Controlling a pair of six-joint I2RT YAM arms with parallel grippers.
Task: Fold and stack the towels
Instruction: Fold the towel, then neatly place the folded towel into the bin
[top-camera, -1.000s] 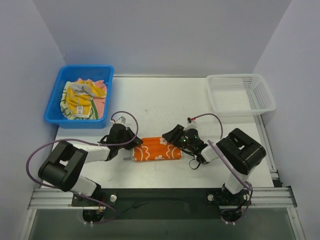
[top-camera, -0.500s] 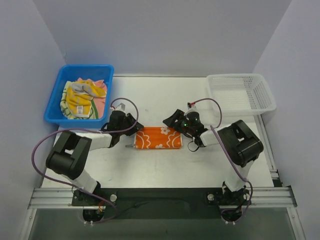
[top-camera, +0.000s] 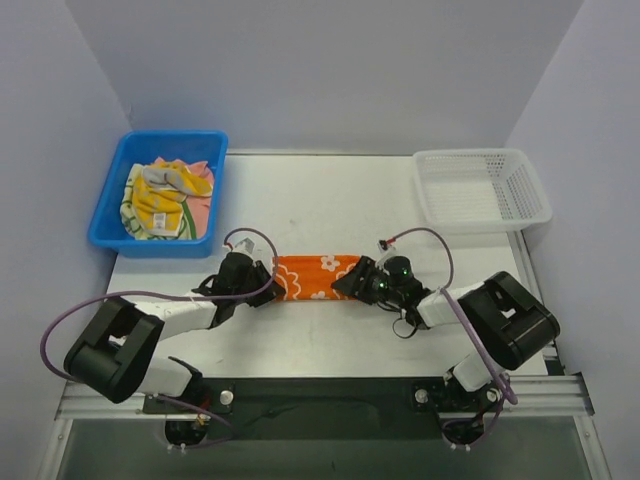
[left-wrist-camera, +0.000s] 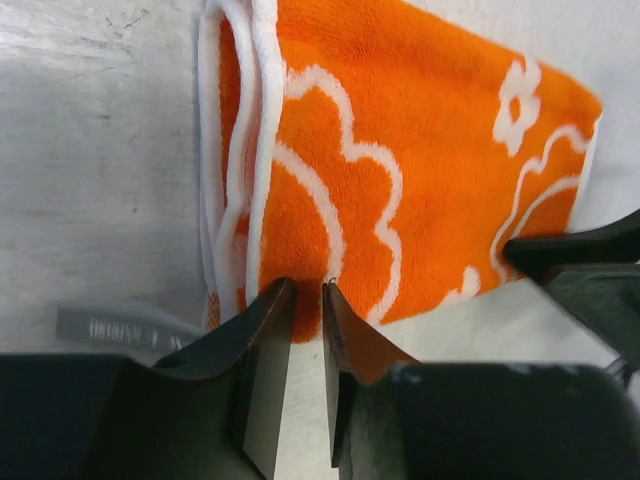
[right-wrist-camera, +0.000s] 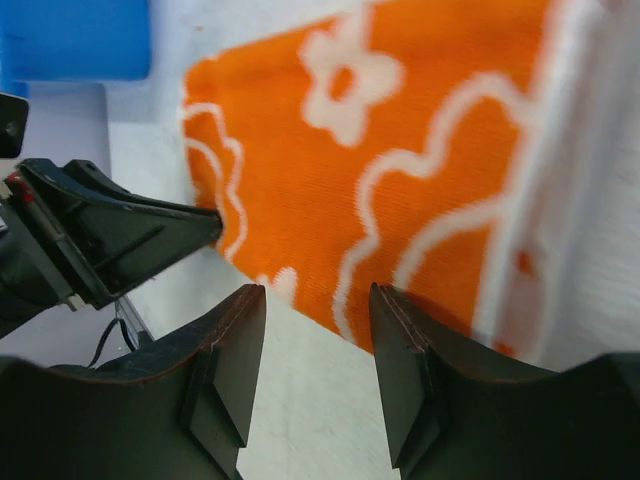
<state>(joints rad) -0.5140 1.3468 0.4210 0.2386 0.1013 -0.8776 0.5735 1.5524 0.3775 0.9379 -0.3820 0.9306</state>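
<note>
An orange towel with white flowers (top-camera: 318, 277) lies on the table as a folded strip between my two grippers. My left gripper (top-camera: 265, 283) is at its left near corner. In the left wrist view the jaws (left-wrist-camera: 308, 285) stand almost together, at the towel's near edge (left-wrist-camera: 400, 150). My right gripper (top-camera: 352, 283) is at the right near corner. In the right wrist view it (right-wrist-camera: 317, 295) is open, with its fingertips at the towel's near edge (right-wrist-camera: 400, 160). The other towels (top-camera: 165, 198), yellow, pale green and pink, lie heaped in the blue bin (top-camera: 160, 137).
An empty white basket (top-camera: 480, 188) stands at the back right. The blue bin stands at the back left. Each wrist view shows the other gripper across the towel: the right one (left-wrist-camera: 590, 260) and the left one (right-wrist-camera: 110, 235).
Both grippers have moved from the towel's far corners back to its near corners. The towel earlier shifted away from the arms and now lies flat there.
</note>
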